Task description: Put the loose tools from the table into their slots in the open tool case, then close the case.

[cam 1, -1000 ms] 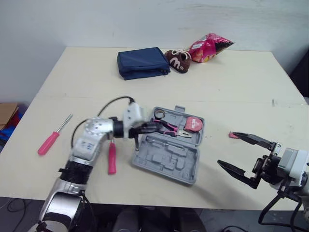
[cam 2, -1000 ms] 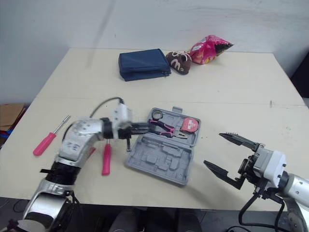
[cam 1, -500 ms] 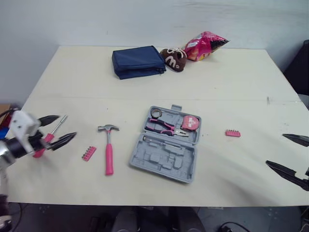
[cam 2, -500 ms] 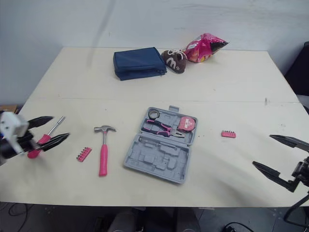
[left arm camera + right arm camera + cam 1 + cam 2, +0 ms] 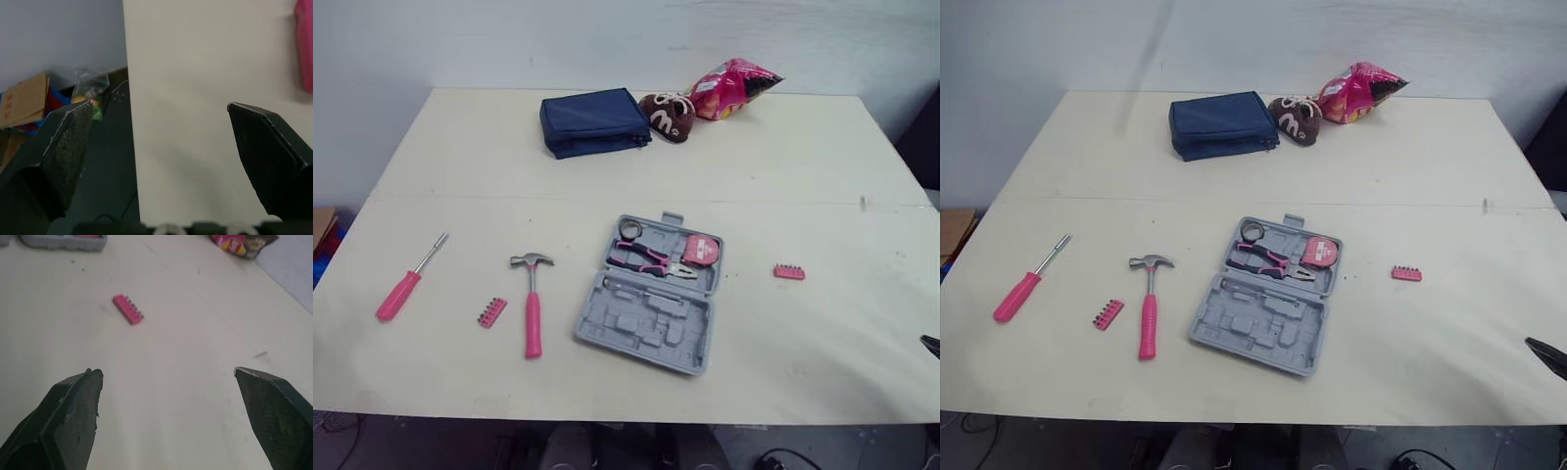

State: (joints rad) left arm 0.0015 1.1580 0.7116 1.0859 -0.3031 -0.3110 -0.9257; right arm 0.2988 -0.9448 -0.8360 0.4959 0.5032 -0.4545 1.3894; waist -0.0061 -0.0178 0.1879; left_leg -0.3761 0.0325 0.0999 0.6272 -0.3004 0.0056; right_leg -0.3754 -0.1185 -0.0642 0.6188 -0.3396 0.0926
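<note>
Two pincers, both spread wide, nothing held.

- Left pincer: poised at the left edge of the tabletop, one finger out over the floor. Likely parked clear of the work, on the side of the left-hand tools.
- Right pincer: low over bare tabletop, facing the pink bit strip, probably its nearest pick.
- Centre: grey tool case, laid flat open so the slots face up. Pliers and tape measure seated in the far half; moulded slots of the near half mostly vacant.
- Left of case, loose and well apart: hammer, second bit strip, pink-handled screwdriver.
- Far edge, unrelated: navy pouch, brown plush toy, snack bag.
</note>
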